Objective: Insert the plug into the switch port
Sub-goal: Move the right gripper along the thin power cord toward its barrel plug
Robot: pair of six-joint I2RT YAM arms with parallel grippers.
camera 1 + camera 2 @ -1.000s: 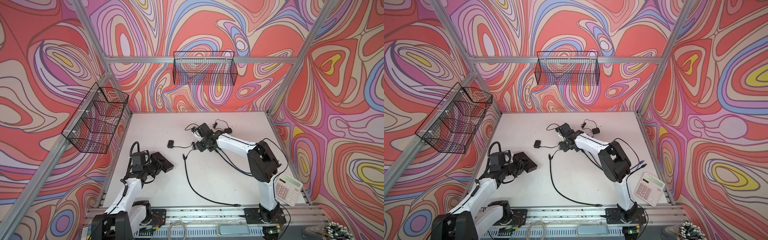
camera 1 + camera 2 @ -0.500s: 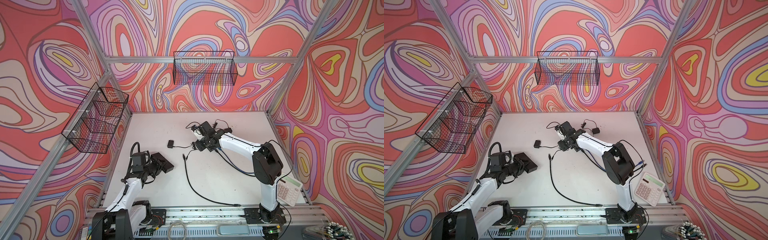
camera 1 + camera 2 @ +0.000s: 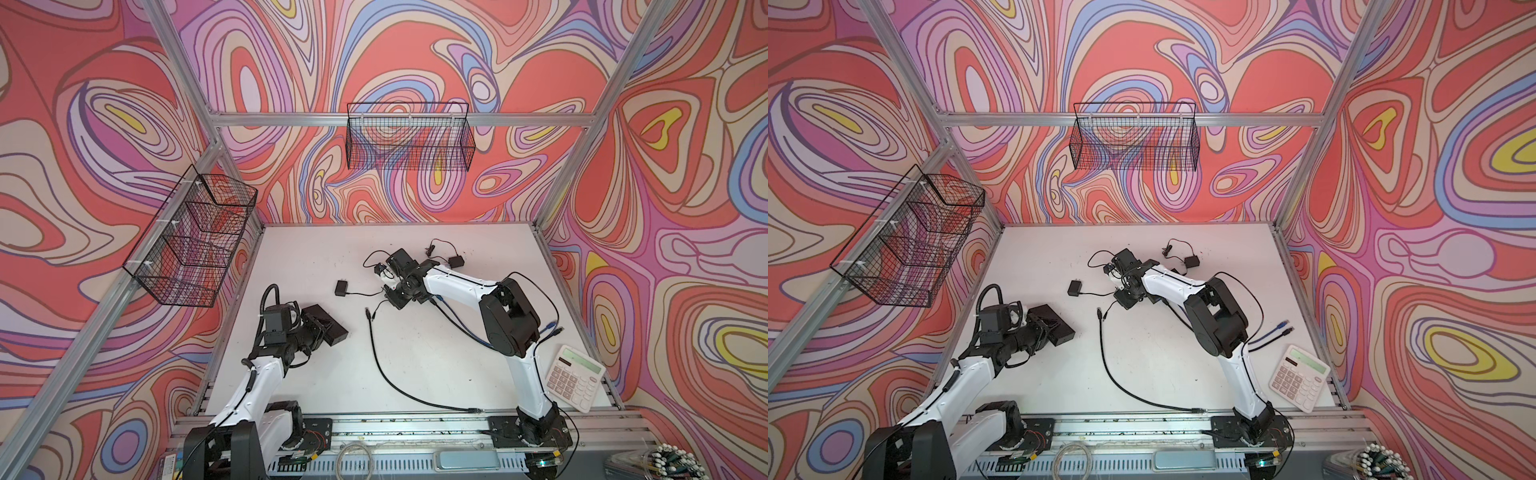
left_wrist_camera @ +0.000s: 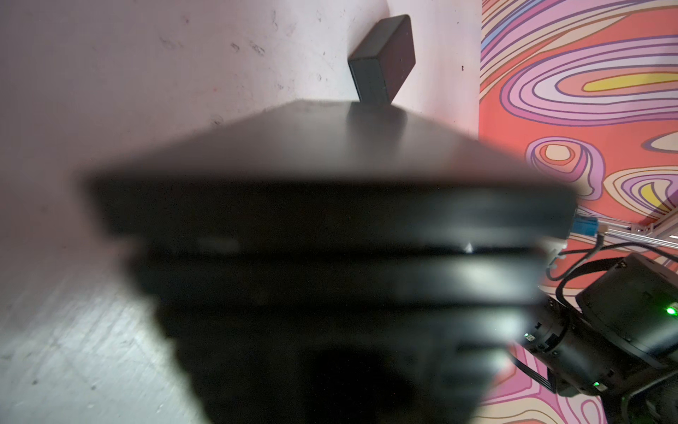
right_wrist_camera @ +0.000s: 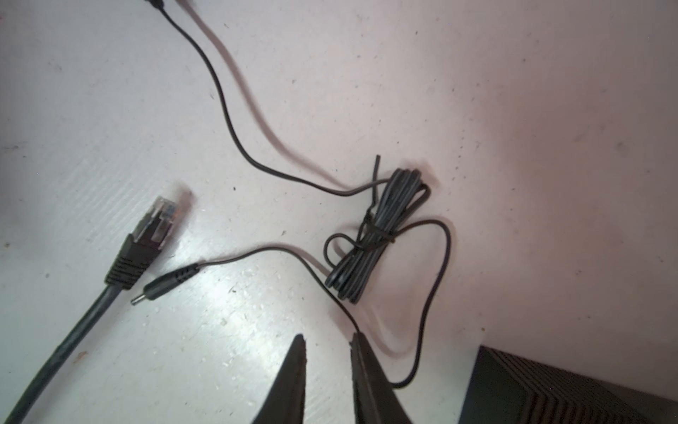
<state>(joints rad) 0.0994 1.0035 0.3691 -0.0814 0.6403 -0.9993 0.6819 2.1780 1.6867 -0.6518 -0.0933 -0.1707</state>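
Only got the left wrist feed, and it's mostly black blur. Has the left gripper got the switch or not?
Observer: Yes. In both top views the left gripper is shut on the switch, at the left of the table.
Operator: Plug anywhere near it?
Observer: No. The right wrist view shows the barrel plug lying loose on the table beside an Ethernet plug.
Operator: Right gripper on it?
Observer: No. The right gripper is open. Only the plug's thin wire runs past one fingertip.
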